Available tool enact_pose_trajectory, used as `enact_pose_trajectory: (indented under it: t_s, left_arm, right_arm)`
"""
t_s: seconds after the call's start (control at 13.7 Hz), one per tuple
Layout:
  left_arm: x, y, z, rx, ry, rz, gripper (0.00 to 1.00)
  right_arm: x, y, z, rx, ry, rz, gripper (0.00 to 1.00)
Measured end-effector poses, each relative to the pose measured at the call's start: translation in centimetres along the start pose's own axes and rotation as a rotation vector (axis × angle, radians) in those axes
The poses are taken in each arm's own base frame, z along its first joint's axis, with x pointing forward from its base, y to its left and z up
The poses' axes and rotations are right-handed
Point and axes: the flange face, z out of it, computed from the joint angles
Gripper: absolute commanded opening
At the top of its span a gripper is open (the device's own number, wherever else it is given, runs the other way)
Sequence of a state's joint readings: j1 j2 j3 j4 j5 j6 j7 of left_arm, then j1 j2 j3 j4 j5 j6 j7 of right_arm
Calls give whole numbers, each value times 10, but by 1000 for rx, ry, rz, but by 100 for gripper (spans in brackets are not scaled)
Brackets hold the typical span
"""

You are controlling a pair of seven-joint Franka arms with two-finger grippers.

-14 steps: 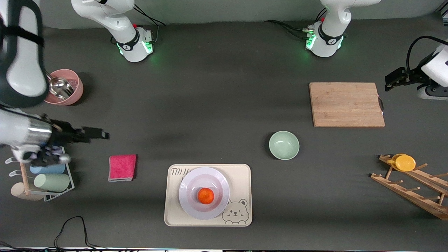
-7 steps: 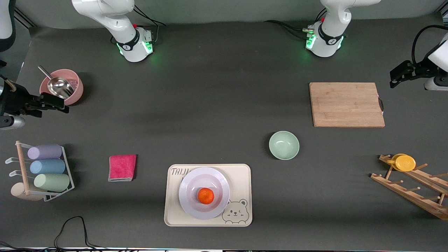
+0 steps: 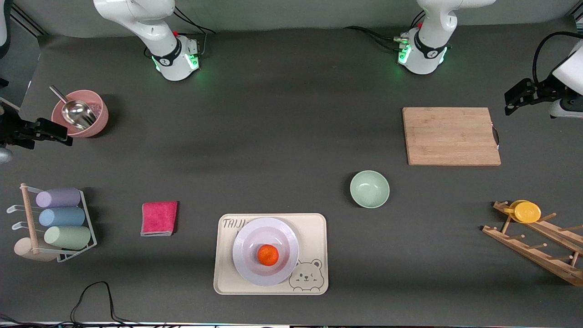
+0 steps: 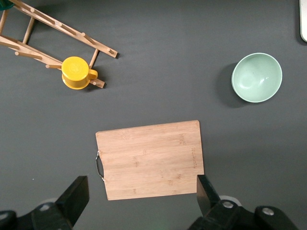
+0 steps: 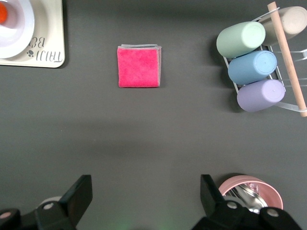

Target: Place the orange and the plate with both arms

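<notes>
The orange (image 3: 268, 255) lies in the well of the white plate (image 3: 241, 243). The plate stands on the cream bear tray (image 3: 314, 228) near the front camera. Part of the orange (image 5: 2, 12) and of the plate (image 5: 21, 28) shows at the edge of the right wrist view. My right gripper (image 3: 66, 135) is open and empty, up over the table beside the pink bowl at the right arm's end; it also shows in the right wrist view (image 5: 146, 194). My left gripper (image 3: 510, 101) is open and empty, over the table beside the cutting board at the left arm's end; it also shows in the left wrist view (image 4: 141, 196).
A wooden cutting board (image 3: 451, 135) and a pale green bowl (image 3: 369, 188) lie toward the left arm's end. So does a wooden rack with a yellow cup (image 3: 526, 212). A pink cloth (image 3: 159, 218), a cup rack (image 3: 59, 223) and a pink bowl with a metal scoop (image 3: 91, 114) lie toward the right arm's end.
My right gripper has drawn back from over the cup rack to beside the pink bowl, toward the table's end. My left gripper has barely shifted. The orange and plate have not moved.
</notes>
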State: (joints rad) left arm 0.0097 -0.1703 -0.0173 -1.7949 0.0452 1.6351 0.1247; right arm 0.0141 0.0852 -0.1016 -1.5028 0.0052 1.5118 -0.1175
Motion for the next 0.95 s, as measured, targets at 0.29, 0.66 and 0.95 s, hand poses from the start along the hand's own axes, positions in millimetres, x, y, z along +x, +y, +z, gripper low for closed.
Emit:
enact_pose_trajectory:
  t_s: [0.29, 0.66, 0.95]
  left_arm:
    - [-7, -8, 3, -8, -42, -17, 100]
    - [-9, -11, 4, -10, -54, -25, 100]
    - [-8, -11, 4, -11, -52, -26, 100]
  right_arm:
    - [0, -1, 0, 0, -1, 2, 100]
    - [1, -4, 1, 0, -1, 4, 100]
    - [1, -5, 1, 0, -2, 13, 100]
